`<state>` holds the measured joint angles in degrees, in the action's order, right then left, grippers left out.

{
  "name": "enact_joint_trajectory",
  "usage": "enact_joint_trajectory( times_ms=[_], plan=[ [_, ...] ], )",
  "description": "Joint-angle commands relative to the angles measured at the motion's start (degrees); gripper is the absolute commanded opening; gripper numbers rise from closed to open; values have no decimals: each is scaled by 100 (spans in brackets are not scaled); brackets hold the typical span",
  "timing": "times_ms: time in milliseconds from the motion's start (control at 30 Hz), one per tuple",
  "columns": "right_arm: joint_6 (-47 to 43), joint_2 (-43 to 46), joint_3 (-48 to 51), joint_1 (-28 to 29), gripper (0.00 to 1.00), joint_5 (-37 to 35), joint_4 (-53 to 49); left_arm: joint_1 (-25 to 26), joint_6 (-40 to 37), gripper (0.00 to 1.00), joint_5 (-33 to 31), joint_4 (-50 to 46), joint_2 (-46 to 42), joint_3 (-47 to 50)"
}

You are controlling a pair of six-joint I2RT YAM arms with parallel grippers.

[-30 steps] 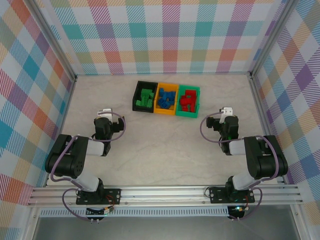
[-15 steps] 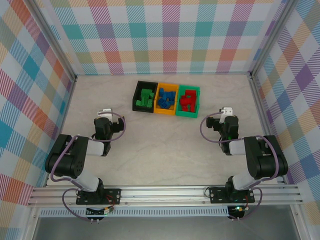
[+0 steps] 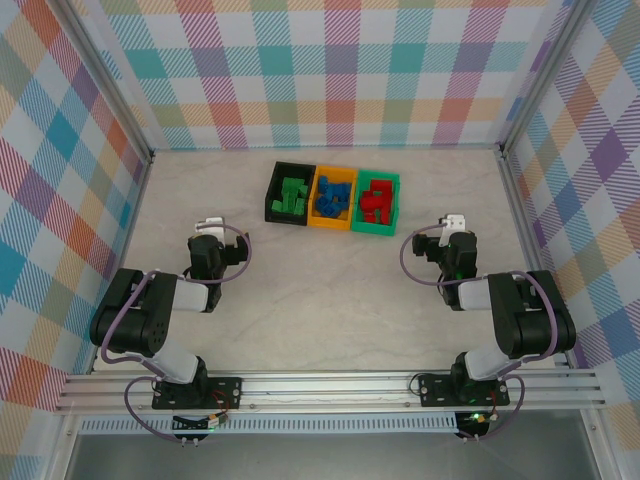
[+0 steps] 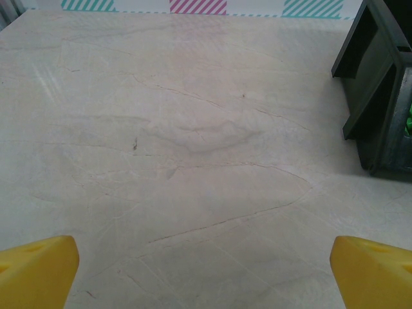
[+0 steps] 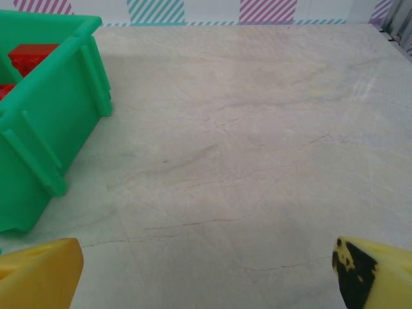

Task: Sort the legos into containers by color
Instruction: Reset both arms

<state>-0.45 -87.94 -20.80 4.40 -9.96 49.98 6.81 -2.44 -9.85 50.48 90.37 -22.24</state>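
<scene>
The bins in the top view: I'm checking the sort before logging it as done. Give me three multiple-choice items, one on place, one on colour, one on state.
1. Where in the row is the black bin? A. left end B. middle C. right end
2. What colour are the legos in the orange bin? A. red B. blue C. green
3. How are the left gripper and right gripper? A. open, empty B. shut on a lego C. shut, empty
Answers: 1 A: it sits left of the orange bin and the green bin. 2 B: they are blue. 3 A: each wrist view shows yellow fingertips far apart with nothing between them.
</scene>
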Motion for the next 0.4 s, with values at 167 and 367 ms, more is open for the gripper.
enact_joint_trajectory(
  times_ms=[167,367],
  plan=[
    [86,24,-146,-54,99,142,-37,-99,-53,100,110,-25,7,-94],
    [168,27,-276,-290,99,642,-300,-86,-54,100,114,-21,10,-94]
  ],
)
